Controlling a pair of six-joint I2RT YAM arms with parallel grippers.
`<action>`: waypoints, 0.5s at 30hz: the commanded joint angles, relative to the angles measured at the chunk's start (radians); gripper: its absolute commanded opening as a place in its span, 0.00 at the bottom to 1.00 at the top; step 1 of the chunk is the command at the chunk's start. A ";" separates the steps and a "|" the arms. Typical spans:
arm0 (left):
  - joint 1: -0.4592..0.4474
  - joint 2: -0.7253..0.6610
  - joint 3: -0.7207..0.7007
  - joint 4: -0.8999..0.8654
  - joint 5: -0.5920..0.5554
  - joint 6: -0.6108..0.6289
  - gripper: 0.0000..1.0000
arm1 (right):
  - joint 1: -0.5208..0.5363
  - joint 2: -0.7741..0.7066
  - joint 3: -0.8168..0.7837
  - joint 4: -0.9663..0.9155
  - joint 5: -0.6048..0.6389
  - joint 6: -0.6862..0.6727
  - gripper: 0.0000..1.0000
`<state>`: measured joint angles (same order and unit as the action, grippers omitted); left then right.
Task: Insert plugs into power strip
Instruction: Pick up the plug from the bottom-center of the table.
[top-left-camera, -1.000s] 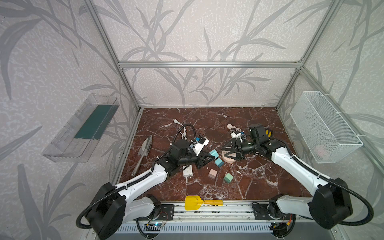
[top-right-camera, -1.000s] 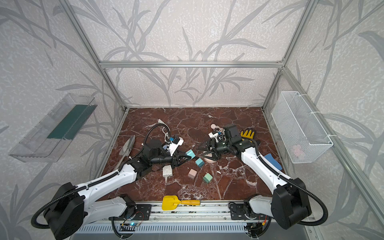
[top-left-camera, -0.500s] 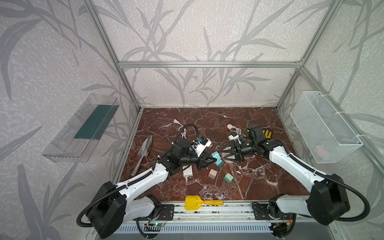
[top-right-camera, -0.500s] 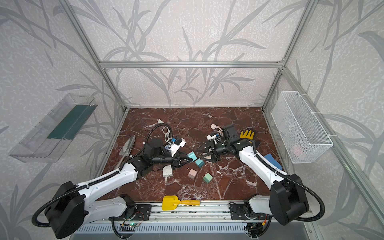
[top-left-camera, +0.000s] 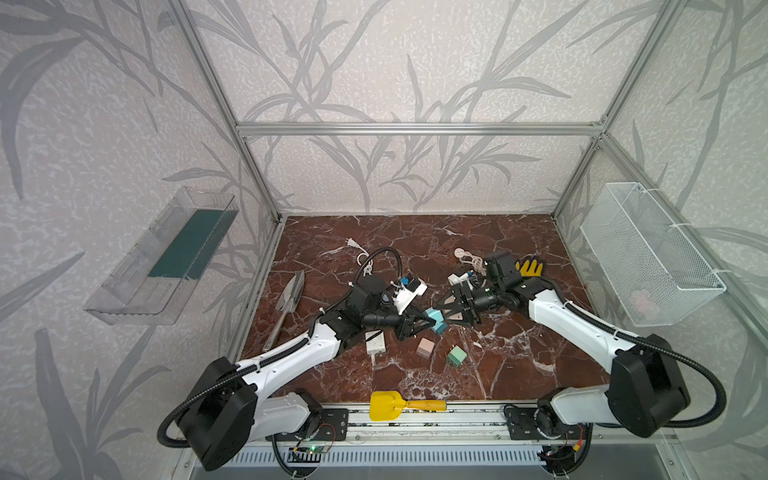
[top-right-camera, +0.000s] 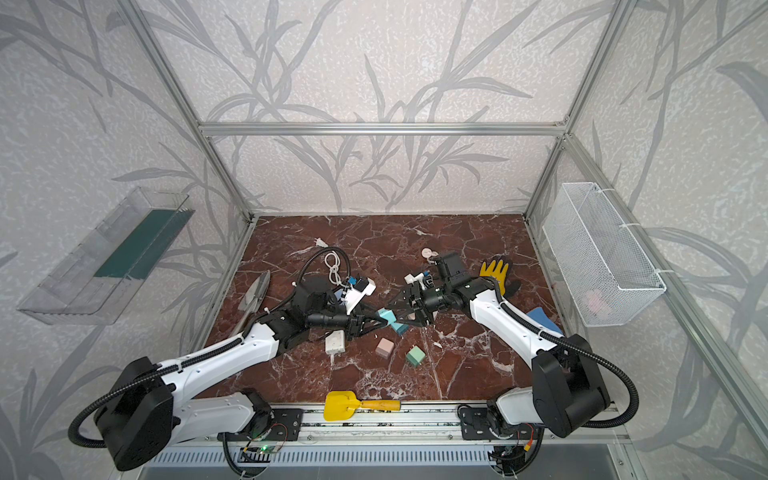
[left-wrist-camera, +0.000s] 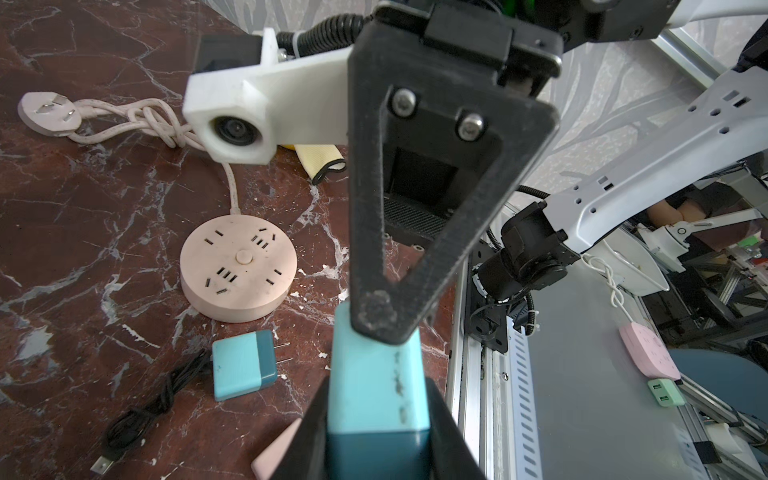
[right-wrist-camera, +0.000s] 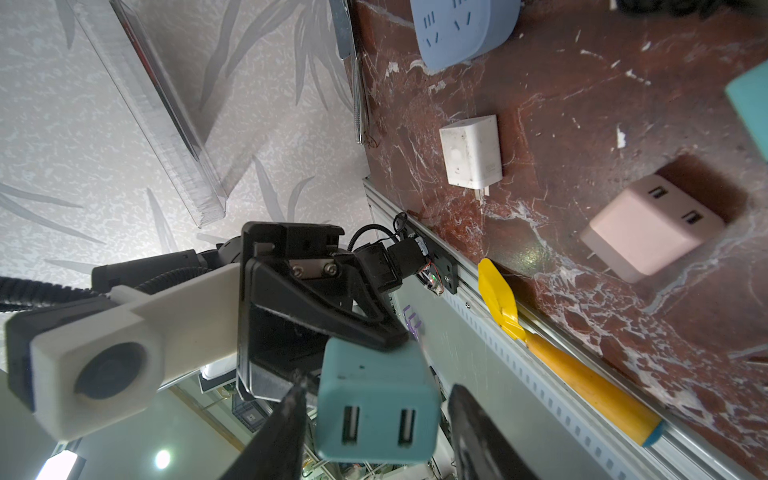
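Note:
My left gripper (top-left-camera: 424, 321) is shut on a teal plug (top-left-camera: 436, 316), held well above the marble floor. In the left wrist view this teal plug (left-wrist-camera: 376, 386) fills the jaws. My right gripper (top-left-camera: 444, 312) faces it and straddles its USB end (right-wrist-camera: 376, 415), open, with a gap at each finger. On the floor lie a second teal plug (left-wrist-camera: 243, 363), a pink plug (top-left-camera: 424, 347), a green plug (top-left-camera: 456, 356) and a white charger (top-left-camera: 375, 341). A round pink power strip (left-wrist-camera: 239, 270) lies beyond, hidden under my right gripper in both top views.
A blue power strip (right-wrist-camera: 461, 29) lies near the left arm. A knotted pink cable (left-wrist-camera: 137, 120), a black cable (left-wrist-camera: 141, 411), a metal trowel (top-left-camera: 291, 291), a yellow glove (top-left-camera: 530, 268) and a yellow toy shovel (top-left-camera: 388, 405) at the front rail surround the work spot. A wire basket (top-left-camera: 648, 257) hangs on the right wall.
My right gripper has moved left and down to the teal plug that the left gripper holds, and its jaws have narrowed around it. The left arm has barely moved.

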<state>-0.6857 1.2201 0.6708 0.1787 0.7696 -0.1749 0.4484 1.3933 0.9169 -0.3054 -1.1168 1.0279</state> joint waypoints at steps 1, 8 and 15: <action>-0.005 0.007 0.038 -0.011 0.001 0.032 0.00 | 0.008 0.017 0.013 0.030 -0.026 0.007 0.53; -0.007 0.008 0.038 -0.020 -0.015 0.035 0.00 | 0.029 0.033 0.007 0.065 -0.025 0.030 0.51; -0.006 0.013 0.036 -0.012 -0.023 0.031 0.00 | 0.045 0.042 -0.011 0.105 -0.021 0.052 0.50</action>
<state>-0.6865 1.2213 0.6731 0.1642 0.7509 -0.1669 0.4820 1.4269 0.9142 -0.2436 -1.1183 1.0683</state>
